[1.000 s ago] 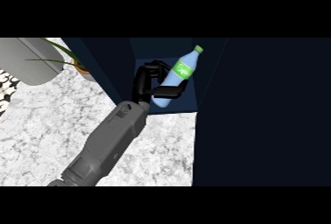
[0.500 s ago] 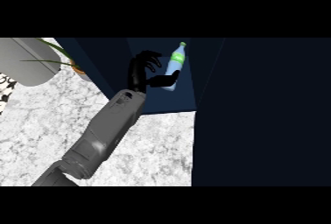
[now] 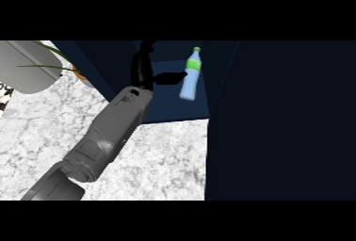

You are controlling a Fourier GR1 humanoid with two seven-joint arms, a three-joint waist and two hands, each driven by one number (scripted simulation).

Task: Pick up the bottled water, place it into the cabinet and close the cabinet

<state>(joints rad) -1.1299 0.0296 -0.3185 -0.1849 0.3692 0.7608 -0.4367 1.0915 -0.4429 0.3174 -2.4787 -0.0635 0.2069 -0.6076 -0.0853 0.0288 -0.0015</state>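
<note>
Far left, one orange-brown pot w/ thin green leaves is seen at the counter's back edge; whether soil is in it can't be told.

Centre-left, one grey forearm is stretched from the lower edge up across the marbled counter into the open cabinet. Which arm it is can't be told from this view. Its black hand is inside the dark-blue compartment, fingers relaxed and spread, clamped on nothing; the thumb is pointed right, its tip just beside the bottle, contact not clear.

Inside the cabinet, one bottled water is seen: pale-blue body, green band and cap, near upright w/ a slight tilt, cap toward the back, base on the cabinet floor near the right wall. Nothing else is seen in that compartment.

Right, a large dark panel, prob. the cabinet door, is shown filling the view's right half; cabinet not closed.

Vs about 1 s ago: bottle was held in the curled fingers; now it has been let go and the fingers are drawn back to its left. Forearm has been shifted a bit left.

Count: 1 bottle, 1 hand, 1 forearm, 1 pot, 1 cabinet.
</note>
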